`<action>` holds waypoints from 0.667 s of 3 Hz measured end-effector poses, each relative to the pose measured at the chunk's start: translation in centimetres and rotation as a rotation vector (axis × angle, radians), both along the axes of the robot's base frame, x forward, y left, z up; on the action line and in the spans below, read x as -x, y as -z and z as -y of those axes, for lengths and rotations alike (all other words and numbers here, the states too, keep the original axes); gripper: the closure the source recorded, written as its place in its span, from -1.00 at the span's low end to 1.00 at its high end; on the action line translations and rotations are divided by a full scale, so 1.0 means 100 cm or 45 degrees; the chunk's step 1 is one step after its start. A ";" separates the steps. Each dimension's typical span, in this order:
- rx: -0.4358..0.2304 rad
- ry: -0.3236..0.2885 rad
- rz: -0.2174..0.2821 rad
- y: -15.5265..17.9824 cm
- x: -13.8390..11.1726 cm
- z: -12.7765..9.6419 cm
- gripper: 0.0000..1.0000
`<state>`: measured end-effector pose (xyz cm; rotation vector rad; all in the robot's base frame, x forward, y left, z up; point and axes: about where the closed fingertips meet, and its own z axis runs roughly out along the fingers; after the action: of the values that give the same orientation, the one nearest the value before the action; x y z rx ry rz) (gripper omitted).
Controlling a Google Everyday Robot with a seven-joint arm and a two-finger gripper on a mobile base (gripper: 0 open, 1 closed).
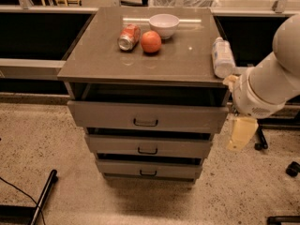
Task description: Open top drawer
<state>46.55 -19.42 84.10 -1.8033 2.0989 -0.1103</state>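
I judge the job hardly begun: the top drawer, just under the tabletop, sits nearly closed, its handle untouched. My gripper hangs off the drawer's right end, well apart from that handle; it is spread wide open.

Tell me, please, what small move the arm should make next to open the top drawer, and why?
Probably swing the claw left, toward the loop handle at the centre of the top drawer. The claw hangs off the right side of the cabinet, beside that drawer's end, touching nothing, so it must first reach the handle.
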 end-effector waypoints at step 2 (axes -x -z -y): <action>-0.211 0.135 -0.104 0.090 -0.055 -0.010 -1.00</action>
<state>52.04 -18.45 75.11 -1.6265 2.1896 0.1086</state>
